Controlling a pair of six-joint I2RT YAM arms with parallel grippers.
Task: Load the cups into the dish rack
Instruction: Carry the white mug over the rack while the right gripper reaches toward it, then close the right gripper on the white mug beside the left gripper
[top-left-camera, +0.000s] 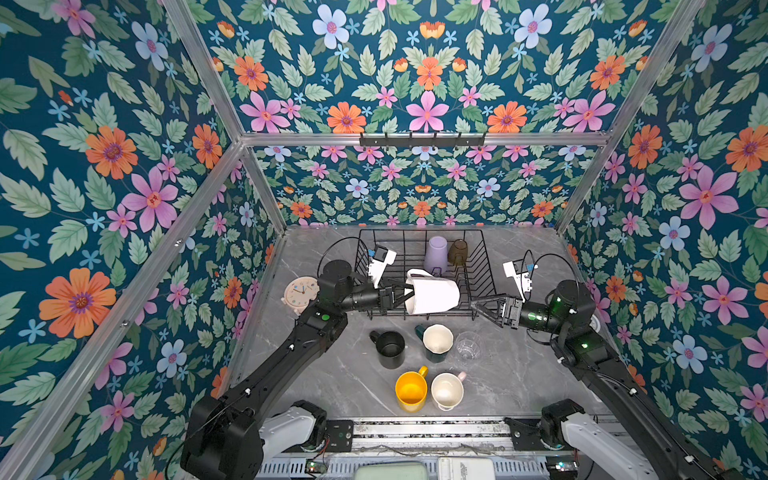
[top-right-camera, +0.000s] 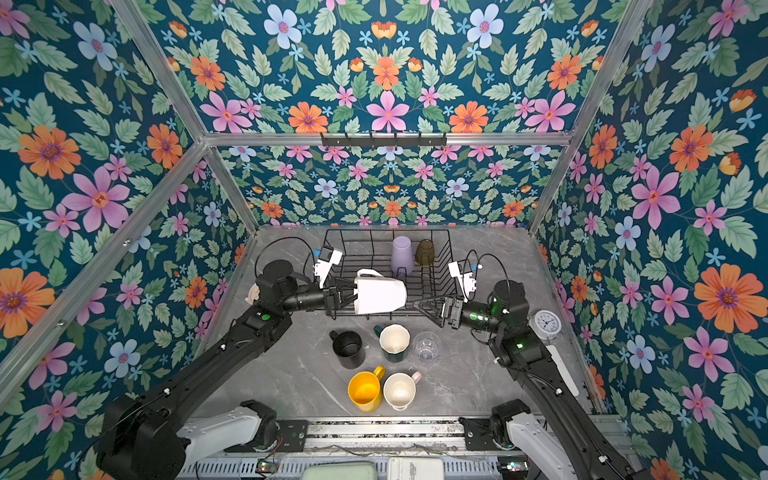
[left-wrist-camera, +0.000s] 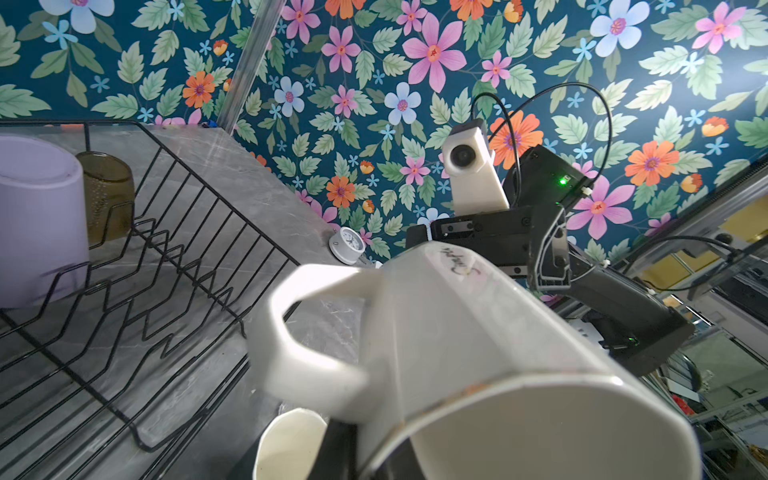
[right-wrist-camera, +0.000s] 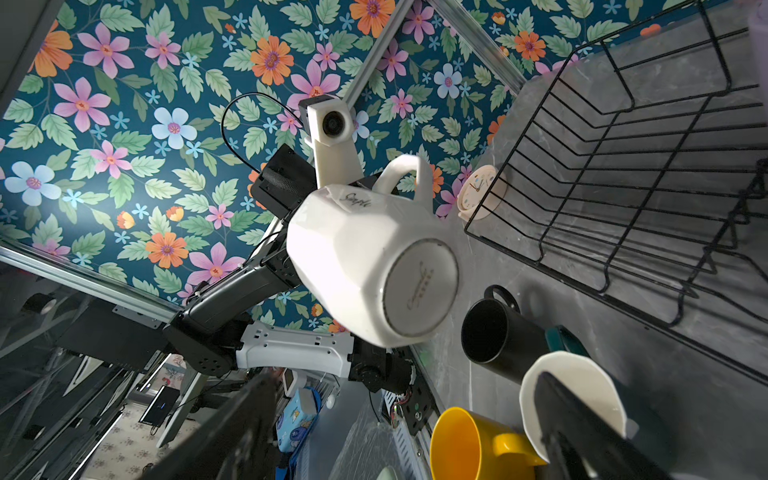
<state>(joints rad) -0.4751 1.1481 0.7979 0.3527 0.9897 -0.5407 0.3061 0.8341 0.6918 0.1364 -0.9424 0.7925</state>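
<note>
The left gripper (top-left-camera: 408, 293) is closed tight on the rim of the white mug (top-left-camera: 434, 297), with one finger showing dark inside the mouth. The mug lies on its side in that grip, mouth toward the left arm and base toward the right arm, its handle turned up toward the back wall. In both top views it hangs over the front edge of the dish rack (top-left-camera: 415, 230), and the right wrist view shows it (right-wrist-camera: 365, 257) clear of the table. Facing the mug's base is the right gripper (top-left-camera: 473, 306), its jaws spread wide and holding nothing, near the mug but apart from it, by the rack's front right corner. Inside the rack, toward the back right, a lilac tumbler (top-left-camera: 436, 254) and an olive-brown tumbler (top-left-camera: 458, 251) stand upside down, just beside each other. In front of the rack, on the grey marbled table (top-left-camera: 332, 374), the other cups stand upright in two rows. Nearer the rack, from left to right, are a black mug (top-left-camera: 390, 348), a dark-green mug (top-left-camera: 437, 341) with a white inside and a clear glass (top-left-camera: 468, 345). Nearer the arm bases, a yellow mug (top-left-camera: 411, 390) stands just beside a pale-pink mug (top-left-camera: 447, 390). A round pink clock (top-left-camera: 300, 293) sits on the table left of the rack, partly behind the left arm, and a round white clock (top-right-camera: 546, 322) sits at the right edge behind the right arm. A black hook rail (top-left-camera: 422, 140) hangs on the back wall.
</note>
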